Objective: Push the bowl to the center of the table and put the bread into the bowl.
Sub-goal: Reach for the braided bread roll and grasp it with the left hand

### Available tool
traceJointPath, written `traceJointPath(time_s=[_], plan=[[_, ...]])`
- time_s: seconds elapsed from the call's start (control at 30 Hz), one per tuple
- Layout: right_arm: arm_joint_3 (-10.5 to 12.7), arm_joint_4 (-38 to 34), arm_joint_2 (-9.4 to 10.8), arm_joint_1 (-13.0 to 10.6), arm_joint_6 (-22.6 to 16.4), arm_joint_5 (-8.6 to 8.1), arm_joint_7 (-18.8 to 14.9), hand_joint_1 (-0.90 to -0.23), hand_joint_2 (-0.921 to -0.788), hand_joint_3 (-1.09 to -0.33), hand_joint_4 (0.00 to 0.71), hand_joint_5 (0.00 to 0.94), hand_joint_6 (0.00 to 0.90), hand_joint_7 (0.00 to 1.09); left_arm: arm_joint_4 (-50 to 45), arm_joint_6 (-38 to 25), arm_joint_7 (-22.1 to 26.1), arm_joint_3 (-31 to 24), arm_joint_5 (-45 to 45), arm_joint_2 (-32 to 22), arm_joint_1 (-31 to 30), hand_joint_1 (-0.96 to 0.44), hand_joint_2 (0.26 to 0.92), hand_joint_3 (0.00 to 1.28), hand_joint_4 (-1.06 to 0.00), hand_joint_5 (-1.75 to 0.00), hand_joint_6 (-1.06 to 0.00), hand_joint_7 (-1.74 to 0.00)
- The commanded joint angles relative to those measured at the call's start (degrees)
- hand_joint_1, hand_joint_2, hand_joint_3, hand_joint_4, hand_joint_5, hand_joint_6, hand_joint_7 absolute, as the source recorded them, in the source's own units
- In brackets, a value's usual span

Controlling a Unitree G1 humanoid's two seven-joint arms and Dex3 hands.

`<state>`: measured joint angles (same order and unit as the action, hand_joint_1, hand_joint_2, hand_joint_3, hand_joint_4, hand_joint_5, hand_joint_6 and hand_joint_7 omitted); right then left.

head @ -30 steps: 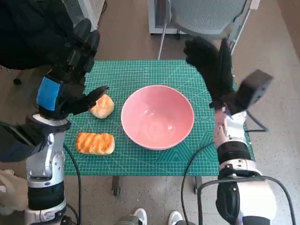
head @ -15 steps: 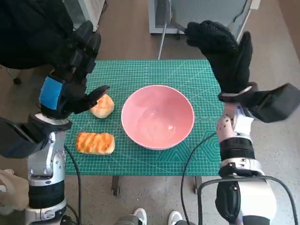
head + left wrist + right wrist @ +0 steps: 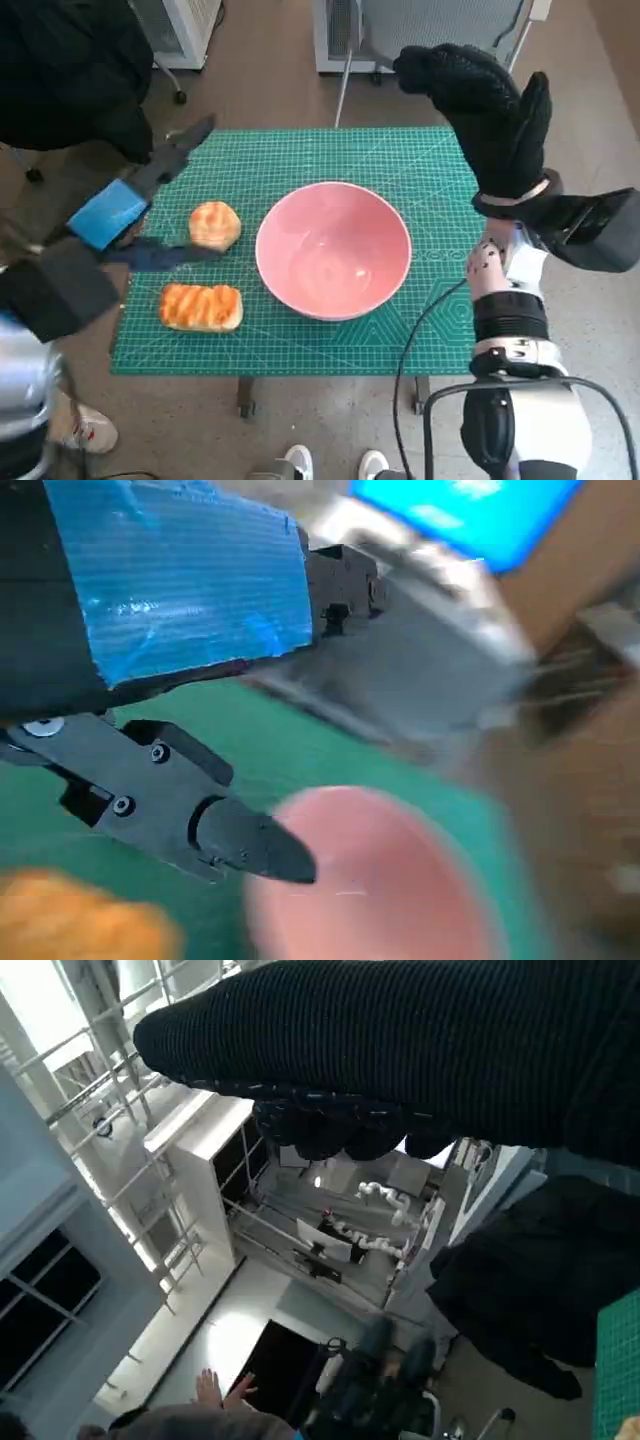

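The pink bowl (image 3: pixel 333 249) sits mid-mat, apparently already centred. The round bread roll (image 3: pixel 214 224) lies well below the left hand (image 3: pixel 135 210), which has come down some way, spread and empty. The right hand (image 3: pixel 480 112) has lifted, open, away from the bowl.

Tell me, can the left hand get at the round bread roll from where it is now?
Probably yes. The left hand hangs open well above the round roll, its fingers apart, with nothing between them. The bowl sits on the roll's far side, out of the way.
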<state>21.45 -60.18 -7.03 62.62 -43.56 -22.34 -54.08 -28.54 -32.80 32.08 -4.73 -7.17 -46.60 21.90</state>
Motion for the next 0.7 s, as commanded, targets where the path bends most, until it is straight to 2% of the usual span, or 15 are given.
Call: traceJointPath(time_s=[0.03,0.4,0.7], plan=[[-0.77,0.13,-0.83,-3.21,0.35,0.14,0.08,-0.733,-0.921,-0.845,0.268,0.000,0.320,0.00,-17.85,-13.96,4.97,4.61,-8.14,-10.68,-3.72,0.09,0.685,0.02,-0.02,-0.01,-0.17,-0.06],[-1.12,-0.23,0.36,-2.88,1.84,-0.74,-0.20,-0.754,-0.921,-0.836,0.267,0.001,0.326,0.00,-21.04,-21.08,7.82,9.91,-9.98,-13.87,-4.02,0.04,0.681,0.01,-0.06,-0.01,-0.21,-0.04],[-1.40,-0.69,0.37,-3.19,1.41,-0.51,-0.03,-0.731,-0.921,-0.833,0.272,0.002,0.331,0.01,-19.64,-22.97,6.82,13.66,-12.14,-14.85,-6.00,0.00,0.684,0.01,-0.09,-0.01,-0.22,-0.02]])
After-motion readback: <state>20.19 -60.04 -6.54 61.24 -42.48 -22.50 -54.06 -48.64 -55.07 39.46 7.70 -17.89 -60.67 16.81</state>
